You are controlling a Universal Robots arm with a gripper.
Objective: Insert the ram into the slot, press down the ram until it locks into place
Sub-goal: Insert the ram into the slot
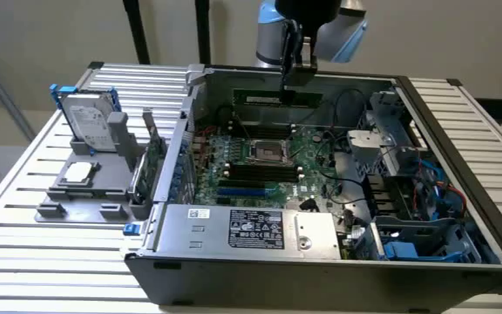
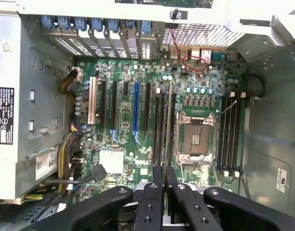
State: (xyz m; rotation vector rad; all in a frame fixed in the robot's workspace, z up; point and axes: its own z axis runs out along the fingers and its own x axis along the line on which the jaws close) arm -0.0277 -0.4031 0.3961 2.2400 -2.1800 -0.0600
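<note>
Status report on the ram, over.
Gripper shut on the ram. Ram held above the motherboard, not yet in a slot. Nothing seen blocking the memory slots.

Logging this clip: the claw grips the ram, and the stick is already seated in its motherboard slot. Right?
Not seated. The claw grips the ram, but the stick hangs in the air above the motherboard, clear of its slots, as the exterior view shows.

Beige wall [image 1: 33, 33] behind a slatted (metal) table [image 1: 50, 261].
</note>
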